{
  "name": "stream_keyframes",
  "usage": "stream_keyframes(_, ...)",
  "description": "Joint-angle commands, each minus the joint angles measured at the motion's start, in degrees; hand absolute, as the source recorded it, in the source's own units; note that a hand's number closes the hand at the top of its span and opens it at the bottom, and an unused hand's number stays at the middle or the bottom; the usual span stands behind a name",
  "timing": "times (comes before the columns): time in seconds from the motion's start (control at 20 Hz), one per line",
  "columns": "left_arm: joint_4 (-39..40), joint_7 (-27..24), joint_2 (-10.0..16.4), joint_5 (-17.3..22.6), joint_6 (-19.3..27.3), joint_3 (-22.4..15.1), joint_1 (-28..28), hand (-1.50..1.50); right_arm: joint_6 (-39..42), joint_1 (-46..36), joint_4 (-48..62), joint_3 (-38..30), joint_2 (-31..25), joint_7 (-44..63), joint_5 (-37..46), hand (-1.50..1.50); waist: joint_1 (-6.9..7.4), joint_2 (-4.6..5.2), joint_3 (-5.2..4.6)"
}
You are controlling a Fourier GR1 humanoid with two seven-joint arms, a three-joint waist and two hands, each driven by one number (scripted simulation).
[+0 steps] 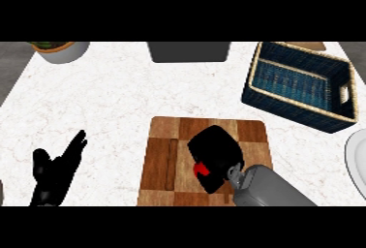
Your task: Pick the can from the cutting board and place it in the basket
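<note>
head view, can [202, 169] under right hand [216, 154], fingers [211, 138] curled

Checkered brown cutting board [161, 138]; navy woven basket [286, 107]; white marbled counter [121, 97].

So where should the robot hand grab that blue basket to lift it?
By the handle slot in the right end wall of the basket, coming from the right. That cut-out under the rim gives something to hook; the long walls look too far apart to span.
</note>
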Motion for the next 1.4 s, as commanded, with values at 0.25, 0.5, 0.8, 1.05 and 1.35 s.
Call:
stream_keyframes(0.25,1.61,2.37,-1.30,-1.25,0.56,-2.23,1.32,0.00,-10.65,-6.97,10.38,-13.00,12.25,36.74,5.82,1.50,2.08,0.98,-0.78)
stream_keyframes(0.5,2.08,3.61,-1.74,-0.13,-0.14,-1.92,0.53,0.00,-29.68,-12.67,2.43,-20.50,12.42,39.87,1.82,1.50,2.51,0.97,-0.46)
stream_keyframes(0.8,3.48,4.25,-0.53,-0.47,-0.93,-1.19,-0.24,0.00,-41.21,-25.28,1.15,-24.61,12.47,45.42,10.57,1.50,2.40,0.76,-0.76)
stream_keyframes(1.05,2.61,4.78,-1.23,-1.15,-0.10,-1.50,0.17,0.00,-35.27,-35.05,0.27,-28.72,12.48,54.14,14.03,1.50,1.19,0.17,-0.78)
stream_keyframes(1.35,1.96,5.73,-2.45,-1.08,1.20,-0.86,-0.32,0.00,-31.12,-40.65,3.40,-39.76,9.86,50.70,17.83,1.50,0.19,0.45,-0.69)
